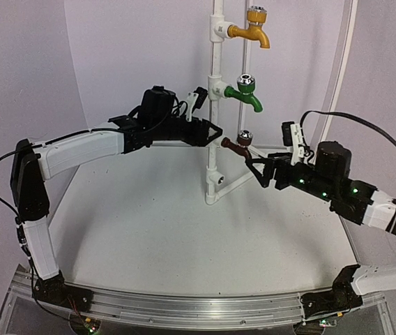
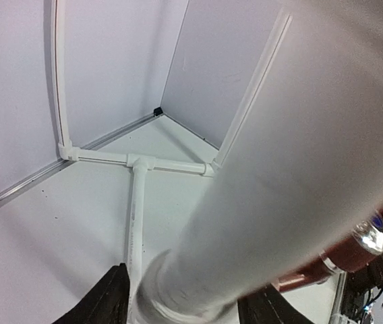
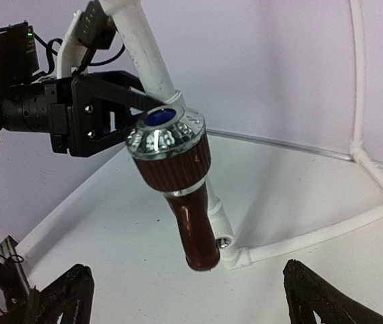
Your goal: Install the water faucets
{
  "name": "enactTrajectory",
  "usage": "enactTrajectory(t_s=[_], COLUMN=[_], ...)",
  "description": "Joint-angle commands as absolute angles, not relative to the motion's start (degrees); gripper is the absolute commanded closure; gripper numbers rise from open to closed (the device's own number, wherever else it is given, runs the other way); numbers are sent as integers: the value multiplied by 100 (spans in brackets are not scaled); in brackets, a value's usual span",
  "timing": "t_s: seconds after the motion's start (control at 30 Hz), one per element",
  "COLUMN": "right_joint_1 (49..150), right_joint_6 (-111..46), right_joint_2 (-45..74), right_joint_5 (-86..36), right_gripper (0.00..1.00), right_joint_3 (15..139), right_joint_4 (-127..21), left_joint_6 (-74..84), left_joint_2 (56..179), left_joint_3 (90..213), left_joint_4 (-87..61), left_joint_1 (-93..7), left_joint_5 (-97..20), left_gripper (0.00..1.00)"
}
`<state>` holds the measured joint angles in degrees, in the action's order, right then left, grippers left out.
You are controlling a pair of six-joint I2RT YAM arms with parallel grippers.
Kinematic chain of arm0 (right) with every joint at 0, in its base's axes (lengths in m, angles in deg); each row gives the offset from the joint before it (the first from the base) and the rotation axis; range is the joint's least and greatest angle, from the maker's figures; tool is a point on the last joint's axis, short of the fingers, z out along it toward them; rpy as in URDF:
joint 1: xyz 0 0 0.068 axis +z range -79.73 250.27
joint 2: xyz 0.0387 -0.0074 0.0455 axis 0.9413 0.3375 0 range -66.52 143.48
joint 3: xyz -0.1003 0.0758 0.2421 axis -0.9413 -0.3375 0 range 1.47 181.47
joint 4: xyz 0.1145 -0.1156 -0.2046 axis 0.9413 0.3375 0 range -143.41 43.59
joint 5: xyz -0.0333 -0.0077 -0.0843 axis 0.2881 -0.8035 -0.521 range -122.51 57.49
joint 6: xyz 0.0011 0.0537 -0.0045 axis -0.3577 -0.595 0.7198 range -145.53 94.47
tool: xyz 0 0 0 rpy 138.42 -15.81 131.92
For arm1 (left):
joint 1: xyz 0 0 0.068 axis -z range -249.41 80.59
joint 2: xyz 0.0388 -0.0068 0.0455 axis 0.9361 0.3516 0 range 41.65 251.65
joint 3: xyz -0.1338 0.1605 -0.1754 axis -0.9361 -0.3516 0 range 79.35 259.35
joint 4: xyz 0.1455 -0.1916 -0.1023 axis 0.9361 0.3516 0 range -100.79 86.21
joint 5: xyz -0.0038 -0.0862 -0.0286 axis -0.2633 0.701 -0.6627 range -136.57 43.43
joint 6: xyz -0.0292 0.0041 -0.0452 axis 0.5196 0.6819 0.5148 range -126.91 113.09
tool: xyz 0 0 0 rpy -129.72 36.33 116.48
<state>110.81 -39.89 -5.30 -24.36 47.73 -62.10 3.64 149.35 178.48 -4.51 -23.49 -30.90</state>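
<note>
The dark brown faucet (image 1: 238,144) with a silver cap sticks out from the white pipe stand (image 1: 214,174) at mid height, and no gripper holds it. It also shows in the right wrist view (image 3: 181,196) and in the left wrist view (image 2: 353,250). The green faucet (image 1: 243,93) sits in the stand's socket above it. My left gripper (image 1: 217,131) is closed around the upright pipe (image 2: 259,202), just left of the brown faucet. My right gripper (image 1: 255,169) is open and empty, with its fingers (image 3: 63,297) wide apart below the brown faucet's spout.
A yellow-orange faucet (image 1: 254,29) sits at the top of the stand. The stand's base pipes (image 3: 313,236) run across the white table (image 1: 149,223). White walls with thin pipe frames (image 2: 60,81) close in the back and sides.
</note>
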Motion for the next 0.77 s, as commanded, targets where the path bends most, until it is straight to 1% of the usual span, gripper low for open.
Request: enactTrajectory(t_s=[0.0, 0.03, 0.07, 0.1, 0.13, 0.17, 0.2, 0.33, 0.4, 0.6, 0.67, 0.73], right_joint_1=[11084, 11084, 11088, 11091, 11089, 11088, 11088, 11089, 11090, 11088, 11081, 11067], right_joint_6=[-2905, -2929, -2991, -3069, -3169, -3252, -3310, -3376, -3329, -3252, -3218, -3266], right_joint_2=[-1315, -1414, -1513, -1602, -1674, -1741, -1795, -2072, -2220, -2553, -2725, -2927], right_joint_5=[-3430, -3799, -4130, -4425, -4708, -4933, -5118, -5688, -5797, -5990, -5777, -5841], right_gripper=[2, 2, 2, 2, 2, 2, 2, 2, 2, 2, 2, 2], right_joint_3=[4750, 4809, 4908, 5014, 5139, 5290, 5449, 6261, 6562, 7307, 7370, 7253], right_joint_4=[-4992, -4748, -4520, -4312, -4123, -3940, -3760, -3058, -2940, -2923, -2980, -3307], left_joint_6=[499, 508, 515, 516, 502, 486, 474, 368, 288, 4, -25, -39], left_joint_2=[14304, 14168, 14028, 13860, 13701, 13531, 13313, 12468, 12062, 11120, 10852, 10675], left_joint_3=[17773, 17742, 17694, 17636, 17566, 17487, 17391, 17047, 16921, 16713, 16661, 16645], left_joint_4=[371, 367, 369, 370, 375, 385, 404, 450, 527, 674, 715, 767], left_joint_1=[-2298, -2295, -2296, -2300, -2301, -2301, -2297, -2300, -2301, -2301, -2301, -2300], left_joint_5=[-3007, -3066, -3162, -3255, -3330, -3406, -3533, -3993, -4375, -5089, -5322, -5446], left_gripper=[37, 36, 33, 27, 18, 10, 6, 2, 1, 0, 0, 0])
